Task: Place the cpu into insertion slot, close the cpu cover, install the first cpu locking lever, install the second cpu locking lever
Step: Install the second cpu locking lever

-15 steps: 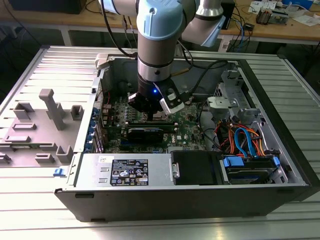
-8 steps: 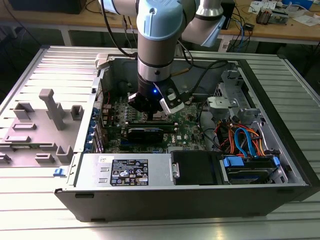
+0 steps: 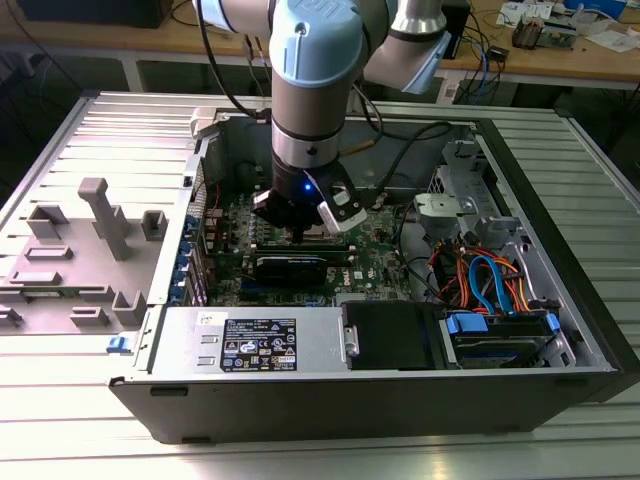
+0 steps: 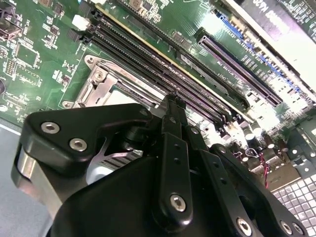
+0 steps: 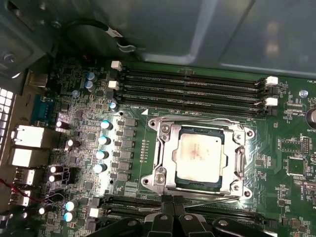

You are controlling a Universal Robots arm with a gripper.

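Observation:
In the first wrist view the cpu (image 5: 200, 154), a silvery square chip, lies in the insertion slot (image 5: 238, 191) on the green motherboard. The cpu cover (image 5: 162, 148), a metal frame, lies flat around it. A thin wire lever (image 5: 197, 120) runs along the side by the memory slots, and another (image 5: 207, 196) runs along the side nearest my fingers. My gripper (image 5: 173, 211) sits just off that near edge with its black fingers together and nothing between them. The exterior view shows the gripper (image 3: 300, 232) low inside the open computer case. In the second wrist view one fingertip (image 4: 170, 106) hangs beside the slot's corner (image 4: 98, 79).
Long black memory slots (image 5: 192, 84) run beside the socket, with capacitors (image 5: 103, 140) on another side. In the exterior view a black card (image 3: 300, 265) lies just in front of the gripper, then a power supply (image 3: 255, 345). Coloured cables (image 3: 490, 280) and drive bays are at the exterior view's right, and a grey fixture (image 3: 100, 220) at its left.

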